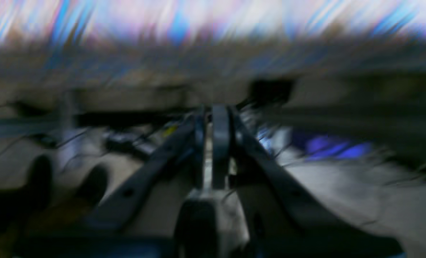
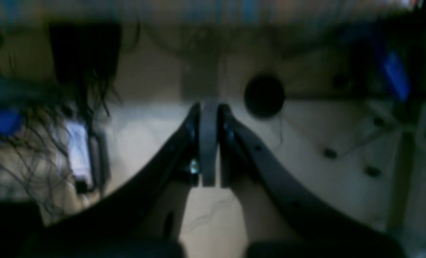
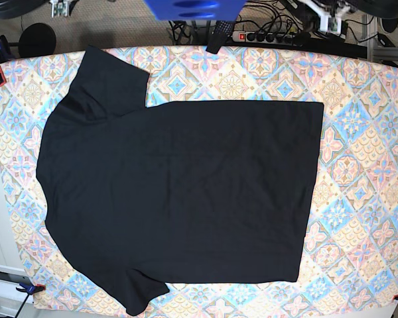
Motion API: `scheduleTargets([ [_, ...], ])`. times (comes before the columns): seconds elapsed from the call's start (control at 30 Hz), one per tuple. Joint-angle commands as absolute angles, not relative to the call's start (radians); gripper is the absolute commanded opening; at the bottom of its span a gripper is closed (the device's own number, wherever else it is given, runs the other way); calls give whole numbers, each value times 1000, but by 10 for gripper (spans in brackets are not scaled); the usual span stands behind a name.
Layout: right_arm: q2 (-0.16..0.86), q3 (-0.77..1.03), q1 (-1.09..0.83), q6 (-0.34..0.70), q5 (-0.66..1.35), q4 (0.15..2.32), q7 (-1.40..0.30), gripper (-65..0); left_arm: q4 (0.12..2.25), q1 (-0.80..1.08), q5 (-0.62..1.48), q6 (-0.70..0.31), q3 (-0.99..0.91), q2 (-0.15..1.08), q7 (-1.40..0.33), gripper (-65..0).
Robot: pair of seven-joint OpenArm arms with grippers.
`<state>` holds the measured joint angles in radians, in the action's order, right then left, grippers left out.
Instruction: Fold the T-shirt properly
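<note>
The T-shirt (image 3: 179, 199) is soft, matt black cloth, lying smooth with faint creases. The table cover (image 3: 365, 199) beneath it looks like matt printed fabric, pastel-patterned.

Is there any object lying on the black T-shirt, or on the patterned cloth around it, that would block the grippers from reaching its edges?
Nothing visible does. The T-shirt lies flat and bare on the patterned tablecloth; no arm appears over it in the base view.

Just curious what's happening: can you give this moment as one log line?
shirt: spread flat, unfolded | left gripper: shut, empty | right gripper: shut, empty | arms: off the shirt
</note>
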<state>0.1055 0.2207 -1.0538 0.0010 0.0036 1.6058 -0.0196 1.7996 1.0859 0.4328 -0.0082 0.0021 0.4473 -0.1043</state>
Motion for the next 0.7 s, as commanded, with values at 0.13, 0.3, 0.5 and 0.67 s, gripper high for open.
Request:
scheduleTargets([
  [0.13,110,219,-1072,-2,8,1773,-157,-650,1890,1001,641,-2,-79,475,-257,-638],
  [0.3,107,202,-1063,-2,8,1900,-251,-650,1886,852,786,-2,-143,473,-430,-605],
  [0.5,107,171,-986,-2,10,1916,-298,-650,1865,699,889,-2,-262,401,-615,-441],
  [0.67,108,173,-944,-2,211,1916,-351,-650,1779,585,912,-2,-311,329,-739,-402],
])
